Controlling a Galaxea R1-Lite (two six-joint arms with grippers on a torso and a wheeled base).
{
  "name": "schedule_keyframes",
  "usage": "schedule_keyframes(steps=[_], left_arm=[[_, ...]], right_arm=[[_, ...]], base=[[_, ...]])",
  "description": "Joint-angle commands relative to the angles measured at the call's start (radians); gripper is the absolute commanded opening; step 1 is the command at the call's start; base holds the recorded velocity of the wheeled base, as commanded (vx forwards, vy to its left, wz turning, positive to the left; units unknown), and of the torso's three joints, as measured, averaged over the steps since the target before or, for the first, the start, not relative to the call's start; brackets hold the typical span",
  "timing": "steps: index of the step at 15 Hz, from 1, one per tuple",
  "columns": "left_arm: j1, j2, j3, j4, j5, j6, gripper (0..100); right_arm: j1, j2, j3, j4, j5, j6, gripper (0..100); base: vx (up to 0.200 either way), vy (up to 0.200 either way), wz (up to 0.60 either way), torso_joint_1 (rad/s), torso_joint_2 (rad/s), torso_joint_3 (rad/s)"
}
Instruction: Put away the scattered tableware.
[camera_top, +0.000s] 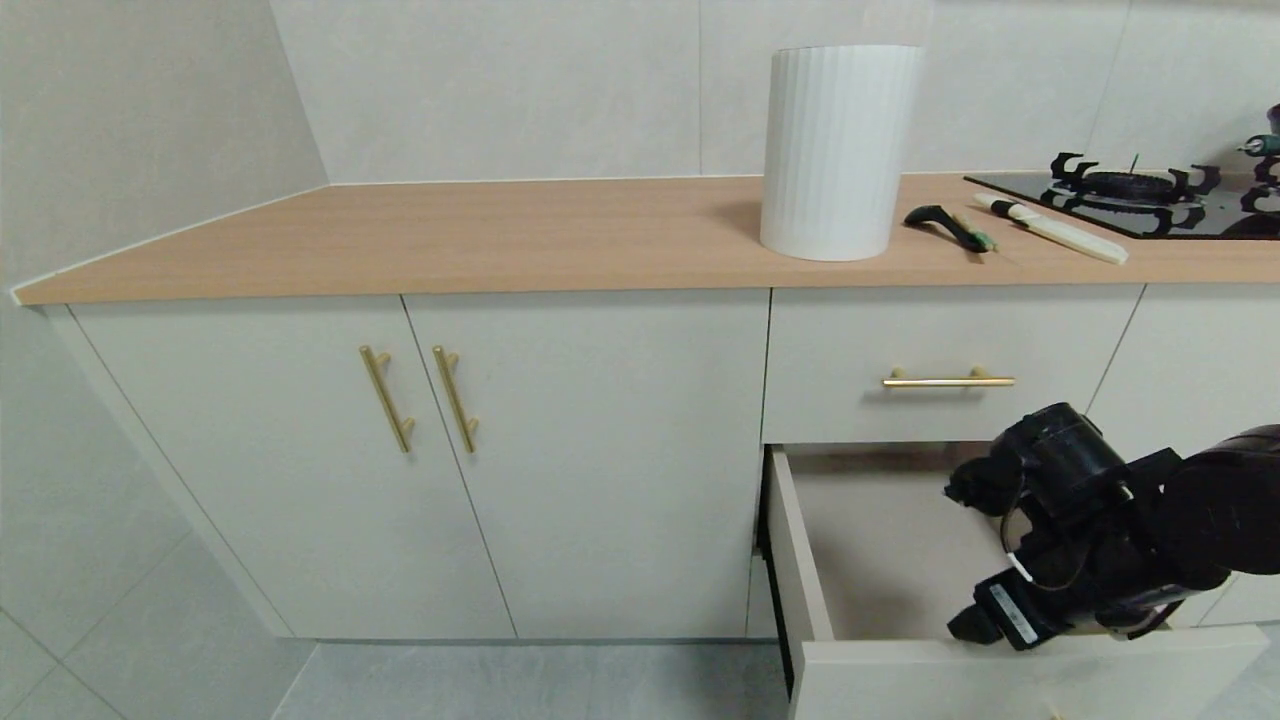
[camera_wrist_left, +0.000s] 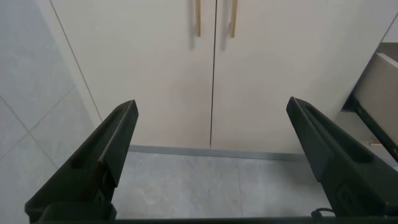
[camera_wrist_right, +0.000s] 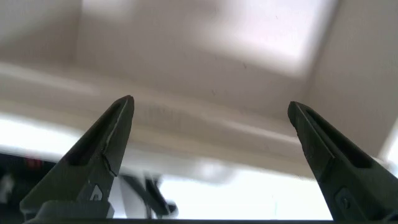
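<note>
Knife: one, white, lying flat on the worktop just in front of the hob; its long axis slants from the back left to the front right.
Black-handled tool: one, small, perhaps a peeler, just beside the knife on the side of the white canister; it slants much the same way.
Count of tableware out: two pieces, near each other but apart, between the canister and the hob.
Drawers: two, the upper one closed, the lower drawer pulled out beneath it.
Right jaws: released and spread wide, holding nothing, hanging over the open lower drawer.
Left jaws: released and spread wide, holding nothing, low down, facing the two cupboard doors and the floor.
Key relation: both pieces lie above and beyond the right jaws, on the worktop over the drawers.
Nearer arm: the right, by a clear margin.
Likely next move: raise the right jaws to the worktop and close them across one handle, not along it.
</note>
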Motion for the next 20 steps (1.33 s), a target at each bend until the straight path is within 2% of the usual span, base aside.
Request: schedule_keyframes(steps=[1,3,5,9,14,17,20], left_arm=[[0.000,0.000,0.000,0.000,0.000,-0.001,100],[0.000,0.000,0.000,-0.001,0.000,-0.001,100],[0.000,0.000,0.000,-0.001,0.000,-0.001,100],[0.000,0.000,0.000,-0.001,0.000,-0.001,100],[0.000,0.000,0.000,-0.001,0.000,-0.001,100],[0.000,0.000,0.000,-0.001,0.000,0.000,100],[0.000,0.000,0.000,-0.001,0.000,-0.001,100]], right_arm=[[0.053,-0.035,-0.038,0.129,-0.004,-0.006,100],[0.073,-0.029,-0.040,0.198,-0.006,-0.036,100],[0.074,-0.029,-0.050,0.206,-0.006,-0.046,100],[0.037,-0.044,-0.146,0.201,0.002,0.073,100],[-0.050,-0.113,-0.158,0.037,0.003,0.093,100],[-0.059,-0.122,-0.153,-0.035,0.003,0.124,100],[-0.061,-0.122,-0.156,-0.046,-0.001,0.141,100]], base=[[0.000,0.000,0.00,0.000,0.00,0.000],[0.000,0.000,0.00,0.000,0.00,0.000],[0.000,0.000,0.00,0.000,0.00,0.000],[0.000,0.000,0.00,0.000,0.00,0.000],[0.000,0.000,0.00,0.000,0.00,0.000],[0.000,0.000,0.00,0.015,-0.05,-0.043],[0.000,0.000,0.00,0.045,-0.24,-0.248]])
